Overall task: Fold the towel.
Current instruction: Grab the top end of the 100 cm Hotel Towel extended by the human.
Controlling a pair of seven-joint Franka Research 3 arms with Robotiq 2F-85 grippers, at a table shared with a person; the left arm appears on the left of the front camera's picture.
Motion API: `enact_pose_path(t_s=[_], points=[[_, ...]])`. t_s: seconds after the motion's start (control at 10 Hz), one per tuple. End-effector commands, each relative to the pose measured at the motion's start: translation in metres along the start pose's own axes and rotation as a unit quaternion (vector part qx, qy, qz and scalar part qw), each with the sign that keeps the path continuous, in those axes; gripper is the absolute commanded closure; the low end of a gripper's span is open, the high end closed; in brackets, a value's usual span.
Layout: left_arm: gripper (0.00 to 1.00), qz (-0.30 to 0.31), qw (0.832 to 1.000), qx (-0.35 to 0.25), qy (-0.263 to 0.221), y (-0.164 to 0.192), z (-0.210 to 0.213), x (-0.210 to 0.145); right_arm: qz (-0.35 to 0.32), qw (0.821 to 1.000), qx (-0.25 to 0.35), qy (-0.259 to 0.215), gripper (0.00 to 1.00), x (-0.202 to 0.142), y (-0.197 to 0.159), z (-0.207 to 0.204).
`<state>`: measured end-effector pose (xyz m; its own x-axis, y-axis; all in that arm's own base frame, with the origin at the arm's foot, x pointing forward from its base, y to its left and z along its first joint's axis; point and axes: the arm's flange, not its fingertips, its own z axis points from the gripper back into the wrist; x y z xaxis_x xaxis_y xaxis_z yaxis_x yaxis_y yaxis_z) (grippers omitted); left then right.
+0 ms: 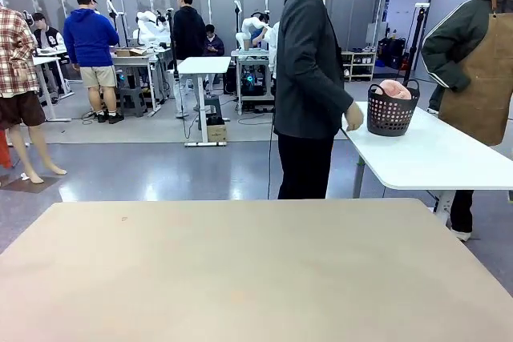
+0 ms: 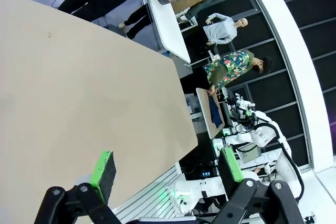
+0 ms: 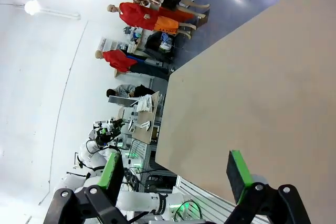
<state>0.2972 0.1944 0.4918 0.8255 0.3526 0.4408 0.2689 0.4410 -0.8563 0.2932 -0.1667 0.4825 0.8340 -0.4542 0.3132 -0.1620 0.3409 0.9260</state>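
Starting on the left, the left tool (image 2: pixel 167 166) has its fingers spread wide with nothing between the green pads (image 2: pixel 103 168). One pad hangs over the beige table (image 1: pixel 256 278), the other just past its near edge. Out in front, the table stretches away towards the floor beyond. Past its far edge, about the middle, a person (image 1: pixel 309 78) in a dark jacket stands side-on, facing right. Their hand (image 1: pixel 353 116) is low, at the corner of a white table (image 1: pixel 433 162). On that white table sits a dark basket (image 1: pixel 392 114), just beside the hand. And there's the towel (image 1: pixel 394 89), a pale pink bundle heaped inside the basket with its top poking above the rim. That puts it well apart from both tools. Further right, a second person (image 1: pixel 481 70) in a brown apron stands behind the white table with arms folded. Over on the right, the right tool (image 3: pixel 175 172) is also gaping wide and gripping nothing. One of its pads (image 3: pixel 239 174) is over the table, the other off its edge.
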Motion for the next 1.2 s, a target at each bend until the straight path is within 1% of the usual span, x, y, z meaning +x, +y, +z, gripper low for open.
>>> enact_pose_path(t_s=[0.0, 1.1], points=[[0.0, -0.002, 1.0, -0.01, 0.0, -0.0014, -0.0004, 0.0018, 0.003, 1.0, 0.006, -0.002, 0.0, 0.0014, 0.0017, -0.0029], [0.0, -0.002, 1.0, -0.01, 0.0, -0.0014, -0.0004, 0.0018, 0.003, 1.0, 0.006, -0.002, 0.0, 0.0014, 0.0017, -0.0029]])
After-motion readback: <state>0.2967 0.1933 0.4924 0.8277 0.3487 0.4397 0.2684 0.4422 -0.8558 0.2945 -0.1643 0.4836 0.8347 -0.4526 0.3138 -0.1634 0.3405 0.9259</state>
